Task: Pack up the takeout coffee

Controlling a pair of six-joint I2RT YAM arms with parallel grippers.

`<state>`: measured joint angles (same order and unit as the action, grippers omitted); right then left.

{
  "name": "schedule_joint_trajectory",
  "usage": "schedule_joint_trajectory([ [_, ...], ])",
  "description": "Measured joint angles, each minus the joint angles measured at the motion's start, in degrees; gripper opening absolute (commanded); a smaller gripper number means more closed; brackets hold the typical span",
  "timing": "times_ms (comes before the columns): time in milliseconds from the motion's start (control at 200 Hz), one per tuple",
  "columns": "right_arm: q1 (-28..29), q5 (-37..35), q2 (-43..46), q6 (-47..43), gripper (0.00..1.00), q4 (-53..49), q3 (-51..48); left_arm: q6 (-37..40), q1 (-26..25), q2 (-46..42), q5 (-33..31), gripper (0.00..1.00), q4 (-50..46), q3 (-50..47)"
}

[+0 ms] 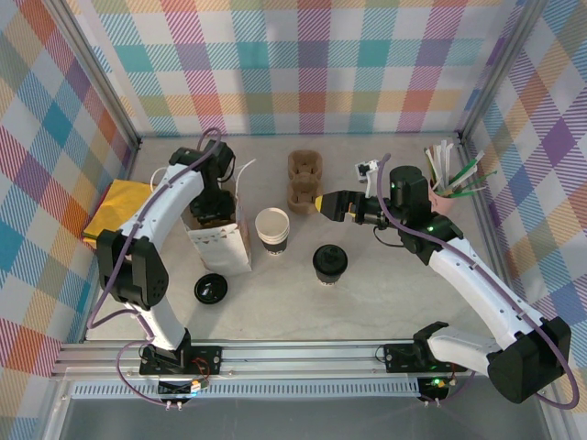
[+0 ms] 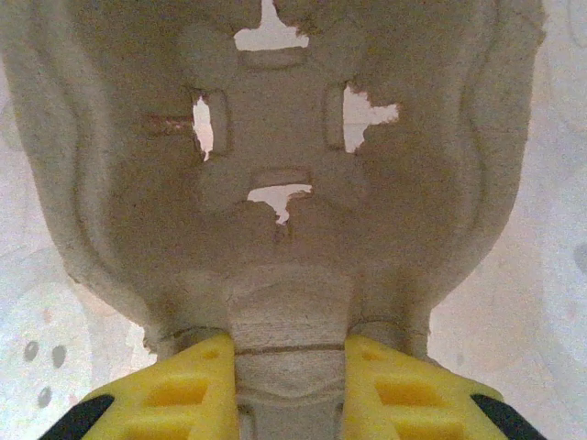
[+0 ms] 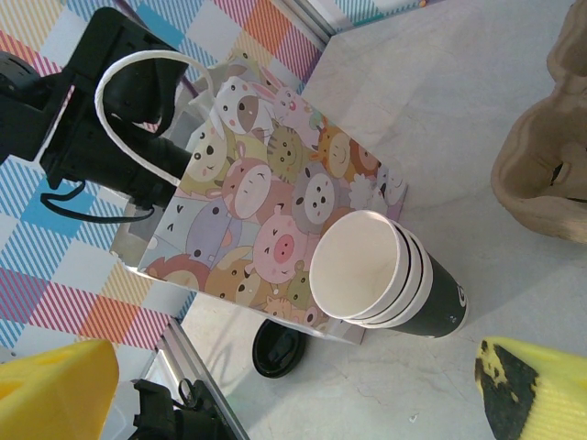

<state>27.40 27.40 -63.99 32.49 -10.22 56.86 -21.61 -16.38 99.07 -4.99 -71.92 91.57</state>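
The takeout coffee [image 1: 330, 263], a white cup with a black band and black lid, stands upright on the table in front of the right arm. My right gripper [image 1: 323, 203] hovers open behind it, holding nothing; its yellow fingers [image 3: 55, 390] frame the right wrist view. My left gripper [image 1: 213, 218] reaches down into the paper bag [image 1: 225, 243] and is shut on the centre ridge of a cardboard cup carrier [image 2: 284, 183], with one yellow finger [image 2: 188, 385] on each side of the ridge. The bag [image 3: 266, 211] carries cartoon animals on its side.
A stack of open white cups [image 1: 272, 229] stands just right of the bag, between bag and coffee. A loose black lid [image 1: 211, 289] lies in front of the bag. A second cardboard carrier [image 1: 305, 179] sits behind the cups. A pink holder of stirrers [image 1: 449, 179] is far right; a yellow packet [image 1: 119, 211] far left.
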Motion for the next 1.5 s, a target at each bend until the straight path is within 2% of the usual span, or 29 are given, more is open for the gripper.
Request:
schedule_joint_trajectory([
  [755,0.0,-0.8,0.5,0.0,0.99,-0.7,0.0,-0.5,0.0,1.5,-0.2,0.27,8.9,-9.4],
  [1500,0.0,-1.3,0.9,0.0,0.99,-1.1,0.0,-4.5,0.0,1.7,-1.0,0.27,13.4,-14.5],
])
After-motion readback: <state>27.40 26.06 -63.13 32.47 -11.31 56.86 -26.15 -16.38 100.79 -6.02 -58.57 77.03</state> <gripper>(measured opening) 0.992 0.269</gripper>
